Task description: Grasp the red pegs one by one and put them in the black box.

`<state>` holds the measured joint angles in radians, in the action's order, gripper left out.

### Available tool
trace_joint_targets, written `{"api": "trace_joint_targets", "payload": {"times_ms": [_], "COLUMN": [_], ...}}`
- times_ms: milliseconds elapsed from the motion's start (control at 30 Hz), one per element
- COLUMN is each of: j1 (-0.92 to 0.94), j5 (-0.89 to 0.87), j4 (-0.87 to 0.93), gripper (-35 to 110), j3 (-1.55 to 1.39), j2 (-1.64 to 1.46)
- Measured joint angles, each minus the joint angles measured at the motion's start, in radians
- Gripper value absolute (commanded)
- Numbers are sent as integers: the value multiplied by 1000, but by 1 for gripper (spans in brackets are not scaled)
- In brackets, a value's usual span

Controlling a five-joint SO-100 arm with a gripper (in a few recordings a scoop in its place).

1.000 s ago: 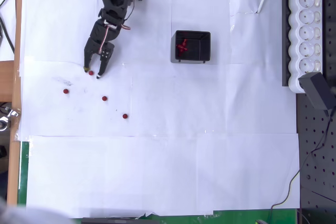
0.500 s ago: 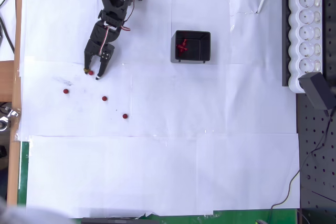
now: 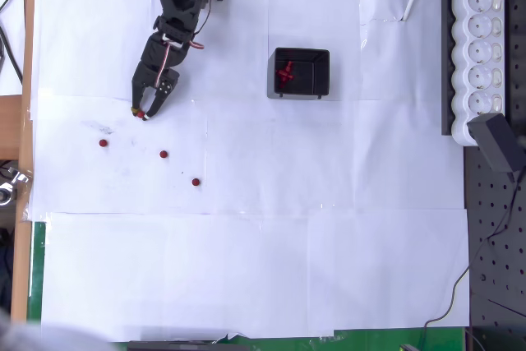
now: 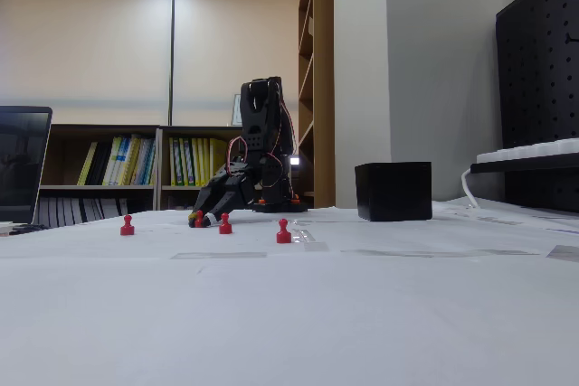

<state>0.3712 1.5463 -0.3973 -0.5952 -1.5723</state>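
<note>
**The arm pinches a red peg**

The black arm reaches down onto the white paper that covers the table. In the overhead view it is far to the left of the black box. Its gripper touches the paper, and its two fingers are closed tight on one red peg. In the fixed view the gripper sits low on the paper with that peg between the tips.

Three more red pegs stand loose on the paper, all below the gripper in the overhead view. One is to the lower left of the gripper. One is just to the lower right. The last one is farther down and to the right. All three are well apart from the box.

Inside the box, near its left wall, lie some red pegs in a little heap. I cannot tell how many.

A white power strip lies far to the right of the box.
</note>
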Motion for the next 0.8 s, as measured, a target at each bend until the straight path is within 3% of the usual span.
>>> {"api": "trace_joint_targets", "payload": {"times_ms": [200,400,533,633,800], "j1": [-278,-723,-930,-1002,-1042], "j5": [247,434,483,491,491], "j4": [798,1582,2063,2157,2157], "gripper": [0,0,0,0,0], "j3": [-445,-1048,-1249,-1272,-1272], "j2": [295,287,213,153,51]}}
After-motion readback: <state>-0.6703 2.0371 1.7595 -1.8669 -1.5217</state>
